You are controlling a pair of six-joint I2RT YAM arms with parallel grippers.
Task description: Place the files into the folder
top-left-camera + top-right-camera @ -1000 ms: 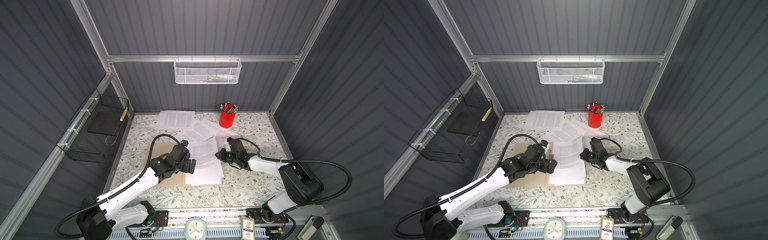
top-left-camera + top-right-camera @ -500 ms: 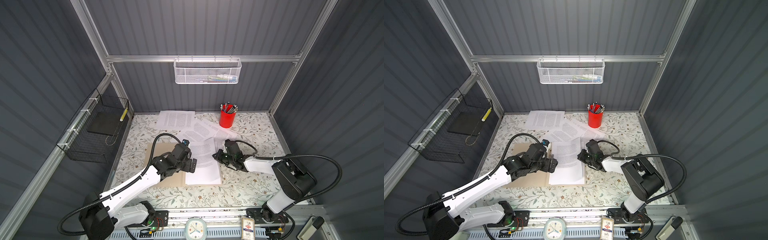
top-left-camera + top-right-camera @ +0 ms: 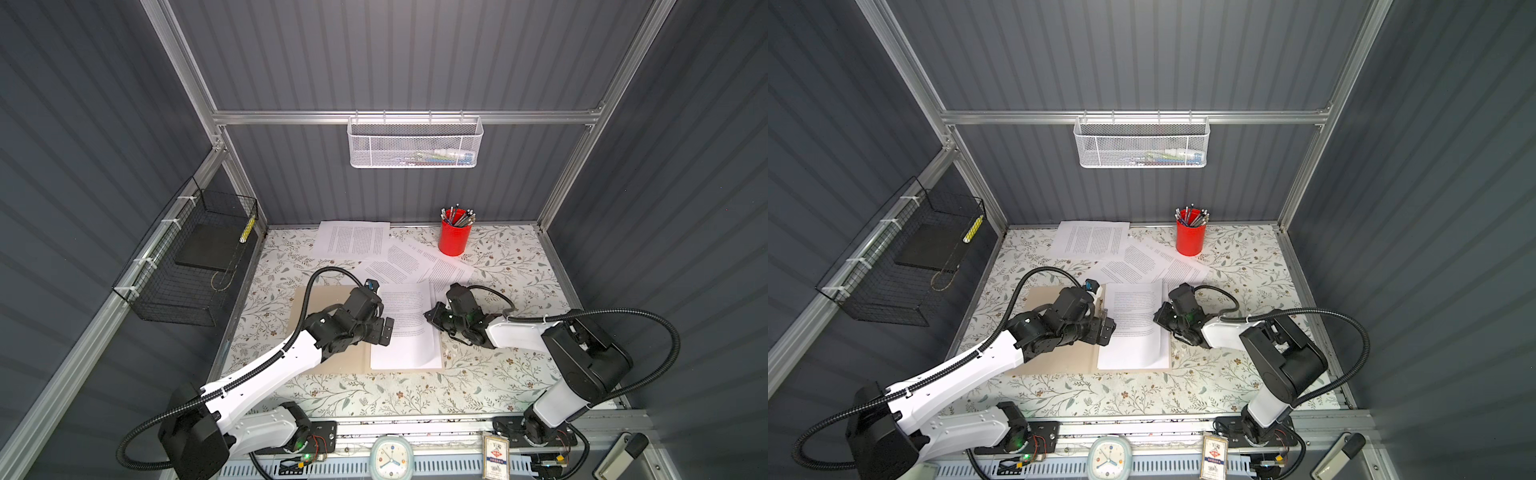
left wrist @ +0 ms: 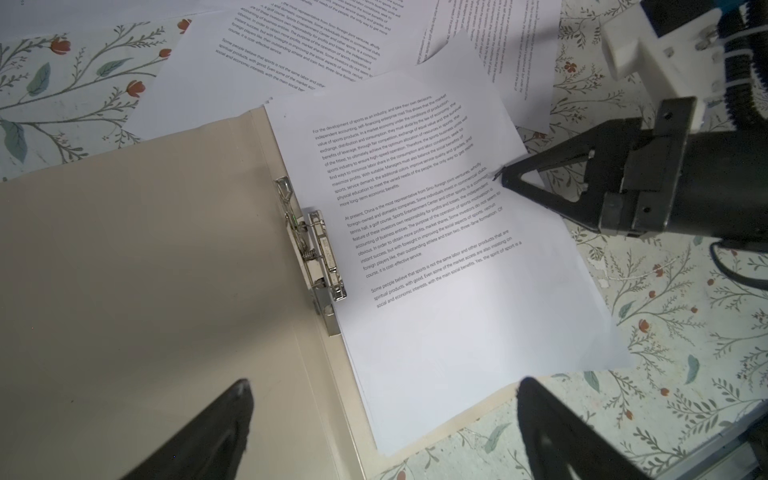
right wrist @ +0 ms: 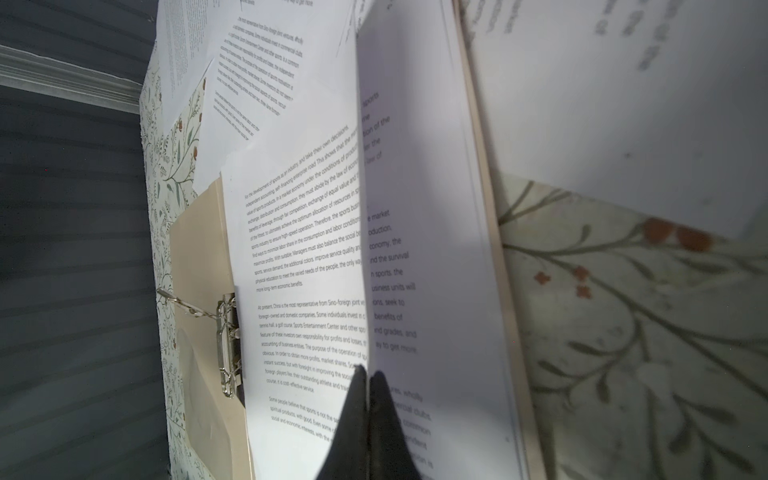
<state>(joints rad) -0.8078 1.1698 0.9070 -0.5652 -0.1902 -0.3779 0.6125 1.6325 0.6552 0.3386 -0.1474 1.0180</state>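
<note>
On the desk, the top sheet is pinched at its frame-right edge by the right claw, clip located leftward beside the spread left claw.

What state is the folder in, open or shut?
Open: the folder lies spread flat, its metal clip exposed beside a sheet.

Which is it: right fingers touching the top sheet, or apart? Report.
Touching. The right wrist view shows the right fingers shut on the edge of the top sheet.
</note>
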